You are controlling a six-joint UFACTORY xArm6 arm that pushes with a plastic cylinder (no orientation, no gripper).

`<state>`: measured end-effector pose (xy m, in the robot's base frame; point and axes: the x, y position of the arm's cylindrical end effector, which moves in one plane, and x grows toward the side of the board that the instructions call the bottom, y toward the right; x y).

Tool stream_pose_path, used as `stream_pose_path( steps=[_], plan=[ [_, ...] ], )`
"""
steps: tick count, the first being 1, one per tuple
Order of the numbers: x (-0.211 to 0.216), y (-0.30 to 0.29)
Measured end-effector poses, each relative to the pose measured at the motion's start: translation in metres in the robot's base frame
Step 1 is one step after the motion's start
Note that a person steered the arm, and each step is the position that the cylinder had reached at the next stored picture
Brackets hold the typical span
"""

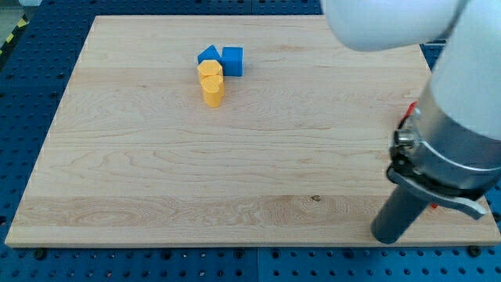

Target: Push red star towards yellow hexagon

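Note:
Two yellow blocks stand touching at the board's upper left of centre: the upper one (210, 70) and the lower one (213, 90). Which of them is the hexagon I cannot tell. A small red sliver (407, 116) shows at the left edge of the arm near the board's right side. The arm hides most of it, so its shape cannot be made out. My tip (389, 237) rests near the board's bottom right corner, below the red sliver and far to the right of the yellow blocks.
A blue triangular block (207, 55) and a blue cube (232, 60) sit right above the yellow blocks, touching them. The arm's large body (462, 125) covers the board's right edge. The wooden board (156, 180) lies on a blue perforated table.

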<state>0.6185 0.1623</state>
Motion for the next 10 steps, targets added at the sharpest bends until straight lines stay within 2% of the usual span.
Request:
stream_pose_path(
  steps=[4, 7, 10],
  plan=[
    [-0.006, 0.118],
    [-0.058, 0.096],
    [-0.032, 0.072]
  ],
)
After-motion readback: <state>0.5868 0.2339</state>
